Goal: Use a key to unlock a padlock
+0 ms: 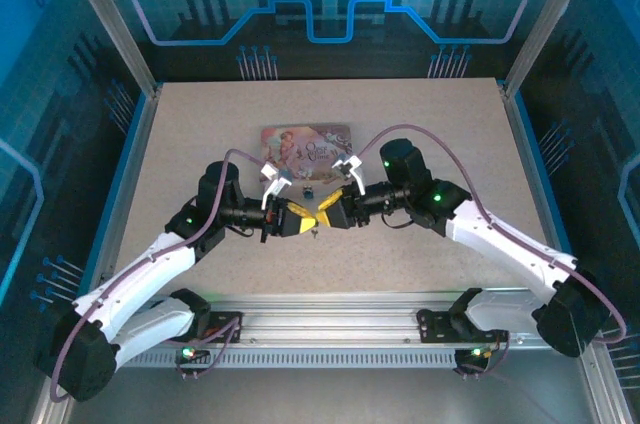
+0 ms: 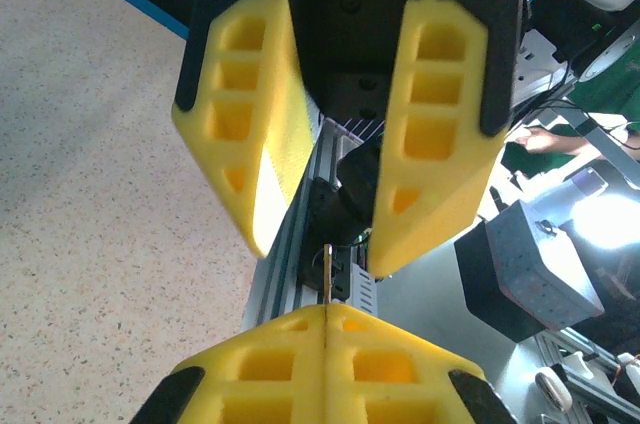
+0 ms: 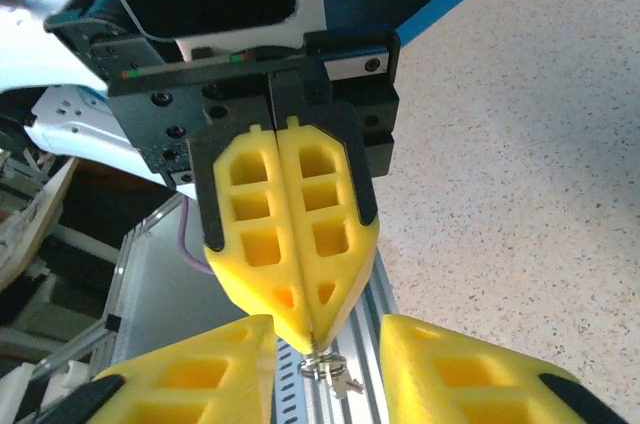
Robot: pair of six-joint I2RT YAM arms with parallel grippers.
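My left gripper [image 2: 327,310] is shut on the key [image 2: 327,272], a thin metal blade that sticks out past its yellow fingertips. From the right wrist view the left gripper [image 3: 318,342] points at the camera, with a small key ring and key [image 3: 332,372] hanging at its tip. My right gripper [image 3: 325,324] is open, one finger on each side of that tip without touching it. Both grippers meet tip to tip above the table's near middle, left gripper [image 1: 291,218] facing right gripper [image 1: 328,215]. The padlock [image 1: 308,190], tiny and dark, lies on the table just behind them.
A pink illustrated tin [image 1: 307,143] lies flat behind the padlock. The aluminium rail [image 1: 330,316] that carries the arm bases runs along the near edge. Blue-edged walls [image 1: 118,194] close in the speckled tabletop [image 1: 450,144], which has open surface left and right.
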